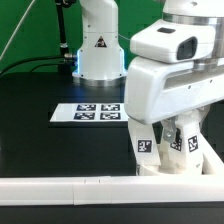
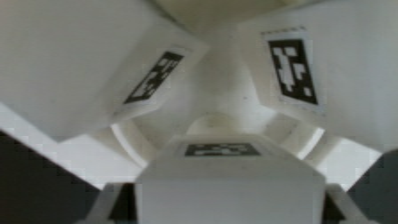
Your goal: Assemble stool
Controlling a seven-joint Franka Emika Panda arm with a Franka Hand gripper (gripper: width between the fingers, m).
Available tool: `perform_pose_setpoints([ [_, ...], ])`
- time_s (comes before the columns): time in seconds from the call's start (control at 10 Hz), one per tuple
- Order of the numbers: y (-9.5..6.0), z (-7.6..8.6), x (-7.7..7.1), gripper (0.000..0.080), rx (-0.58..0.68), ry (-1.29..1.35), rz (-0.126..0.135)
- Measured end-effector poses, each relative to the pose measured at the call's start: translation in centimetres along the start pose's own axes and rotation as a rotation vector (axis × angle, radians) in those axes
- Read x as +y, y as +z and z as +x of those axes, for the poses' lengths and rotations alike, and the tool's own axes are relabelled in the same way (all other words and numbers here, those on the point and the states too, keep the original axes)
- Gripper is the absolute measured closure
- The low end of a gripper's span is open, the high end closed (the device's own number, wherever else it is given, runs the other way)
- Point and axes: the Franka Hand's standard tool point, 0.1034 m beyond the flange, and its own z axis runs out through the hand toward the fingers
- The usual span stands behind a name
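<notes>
Assembly of the stool is well along, as far as I can judge — my gripper [image 1: 168,140] hangs low at the exterior view's right, just above a cluster of white tagged parts beside the long white border rail [image 1: 70,186] that runs along the front of the black table [image 1: 40,100]. In that view, upright leg blocks [image 1: 145,143] with black-and-white square tags stand on the stool seat [image 1: 170,166], a pale rimmed piece lying just behind the rail. Behind and toward the exterior view's left, the marker board [image 1: 88,111] lies flat on the table, well apart from the stool. My wrist view looks closely down on the work: two leg blocks rise on either side, one leg [image 2: 157,78] and another leg [image 2: 294,70], each showing its tag, and a third leg [image 2: 224,160] sits directly below with a tag on its face. I am most likely grasping a leg. My judgement is that a leg is being seated or screwed into the seat — the next move calls for keeping it upright and square to its socket, with a steady, centred grip and no sideways push on the neighbouring legs.
</notes>
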Motion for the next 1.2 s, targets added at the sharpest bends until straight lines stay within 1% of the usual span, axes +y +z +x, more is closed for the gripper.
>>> perform_pose_setpoints([
  [0.1, 0.0, 0.23, -0.04, 0.0462, -0.006, 0.101, 0.008],
  [0.2, -0.03, 0.41, 0.06, 0.0462, 0.002, 0.218, 0.028],
  [0.3, -0.03, 0.71, 0.0, 0.0462, 0.017, 0.284, 0.016],
  [0.8, -0.02, 0.76, -0.01, 0.0462, 0.017, 0.643, 0.023],
  [0.9, 0.0, 1.05, 0.16, 0.0462, 0.046, 0.752, 0.028],
  [1.0, 0.04, 1.01, 0.27, 0.0462, 0.067, 0.878, 0.045],
  [1.1, 0.05, 0.78, 0.61, 0.0462, 0.099, 0.994, 0.081],
  [1.2, 0.1, 0.63, 0.61, 0.0462, 0.131, 1.149, 0.117],
])
